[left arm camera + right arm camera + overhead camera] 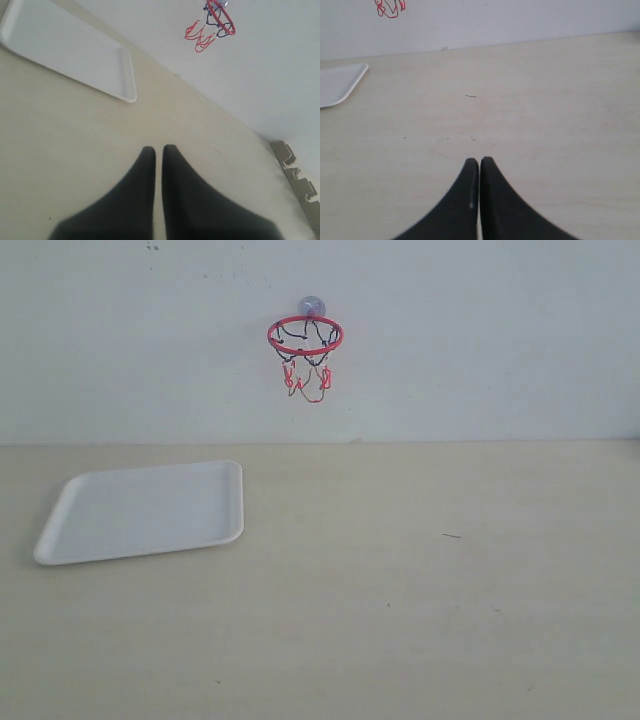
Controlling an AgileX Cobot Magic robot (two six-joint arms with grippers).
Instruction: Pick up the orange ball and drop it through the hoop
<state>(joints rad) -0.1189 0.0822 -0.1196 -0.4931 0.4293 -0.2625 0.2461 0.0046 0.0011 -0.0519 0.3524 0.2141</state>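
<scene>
Two things show on my exterior view: the hoop (305,337), suction-cupped high on the white wall (500,330), and a white tray (140,512) lying flat on the counter (420,600), lower and off to the left. On my left wrist view, the left gripper (159,150) hangs over the counter, fingers (142,175) clenched together on nothing. On my right wrist view, the right gripper (479,162) is likewise pressed closed and empty above the counter.
</scene>
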